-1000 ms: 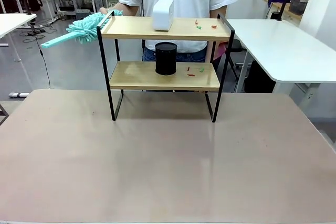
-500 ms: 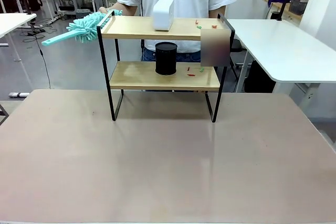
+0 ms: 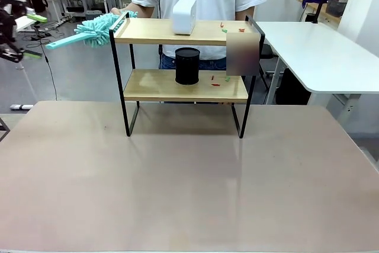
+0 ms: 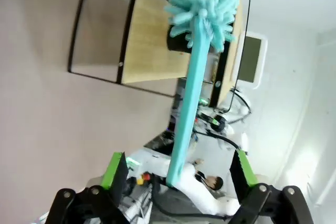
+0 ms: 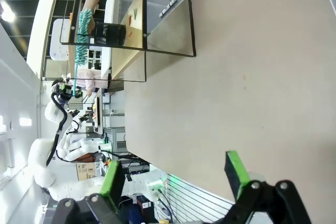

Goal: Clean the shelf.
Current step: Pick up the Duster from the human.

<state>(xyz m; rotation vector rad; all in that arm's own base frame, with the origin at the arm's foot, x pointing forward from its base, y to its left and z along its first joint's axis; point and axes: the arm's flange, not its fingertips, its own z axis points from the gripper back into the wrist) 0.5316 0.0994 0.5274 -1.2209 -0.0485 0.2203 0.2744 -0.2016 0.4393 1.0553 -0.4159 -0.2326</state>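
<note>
Shelf [image 3: 151,31] stands at the far edge of the table [image 3: 177,194], open tabletop before it. We note left gripper [image 4: 177,169] spread wide either side of the duster [image 4: 202,3] handle tip, no contact seen. Right gripper [image 5: 174,177] gapes wide, holding nothing, by a table edge.

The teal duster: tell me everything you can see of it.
The duster looks like teal plastic, with a fluffy noodle-like head on a long flat handle. It hangs slanted in the air, head uppermost beside the left end of the top board of the shelf, where a person's hand seems to hold it. The handle tip lies between the pads of the robot's open left hand, ungripped.
</note>
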